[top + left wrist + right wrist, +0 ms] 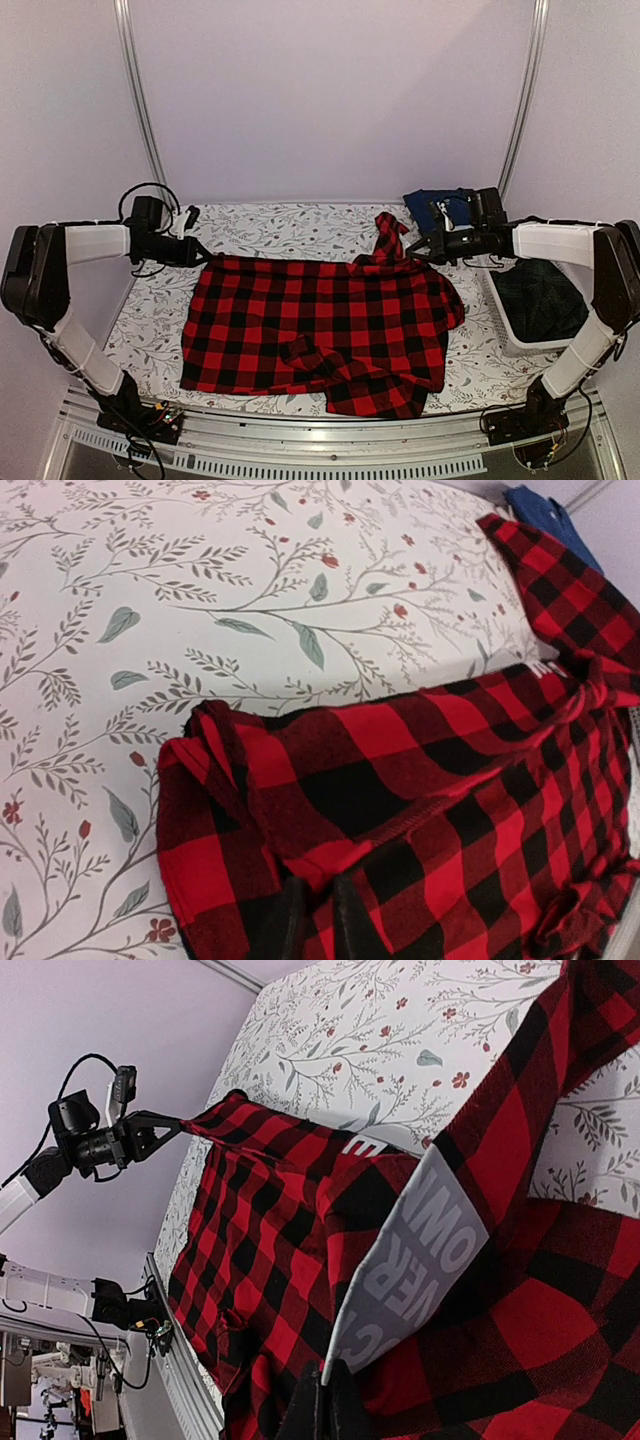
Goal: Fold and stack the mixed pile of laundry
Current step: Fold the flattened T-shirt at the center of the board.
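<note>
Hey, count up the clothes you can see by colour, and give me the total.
Red-and-black checked: 1, the shirt
Navy: 1, a folded piece
Dark green: 1, a garment in the basket
Total: 3

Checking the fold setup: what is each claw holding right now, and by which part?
Both hold the red-and-black checked flannel shirt: the left claw pinches its far left corner, the right claw its far right edge, by the grey printed label.
</note>
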`<state>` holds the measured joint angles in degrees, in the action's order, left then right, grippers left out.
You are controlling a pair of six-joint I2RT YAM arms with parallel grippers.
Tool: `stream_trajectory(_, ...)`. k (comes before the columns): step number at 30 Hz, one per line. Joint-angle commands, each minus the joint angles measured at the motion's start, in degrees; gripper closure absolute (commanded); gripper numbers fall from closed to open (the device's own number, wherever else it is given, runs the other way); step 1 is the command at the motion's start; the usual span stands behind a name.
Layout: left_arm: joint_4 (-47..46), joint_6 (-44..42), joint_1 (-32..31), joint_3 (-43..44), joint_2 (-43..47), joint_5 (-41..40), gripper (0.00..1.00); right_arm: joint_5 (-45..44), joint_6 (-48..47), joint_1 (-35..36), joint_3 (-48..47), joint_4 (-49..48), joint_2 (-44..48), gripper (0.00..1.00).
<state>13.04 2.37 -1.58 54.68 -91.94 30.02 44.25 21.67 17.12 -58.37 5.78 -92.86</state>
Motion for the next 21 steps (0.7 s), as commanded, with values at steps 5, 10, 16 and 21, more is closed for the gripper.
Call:
stream_trajectory(5, 0.98, 0.5, -0.12, -5.05, 8.06, -7.32, 0.42, 3.14, -2.03, 1.33, 4.05, 7.06, 1.57, 0.68)
stream_trajectory(10, -5.24, 1.7, -0.21, -5.66, 13.5, -6.18, 0.22, 0.51, -3.59, -1.62, 0.55, 10.47, 3.13, 0.51)
stream_trajectory(16, -0.18, -0.22, -4.24, 2.88, 3.55, -3.69, 0.29, -3.99, -3.24, -2.28, -9.54, 13.43, -4.68, 0.49)
stream_trajectory(21, 2.46, -1.23, -10.11, 9.12, -5.78, -4.57, 0.36, -4.58, -2.08, -1.31, -17.44, 14.16, -12.79, 0.52)
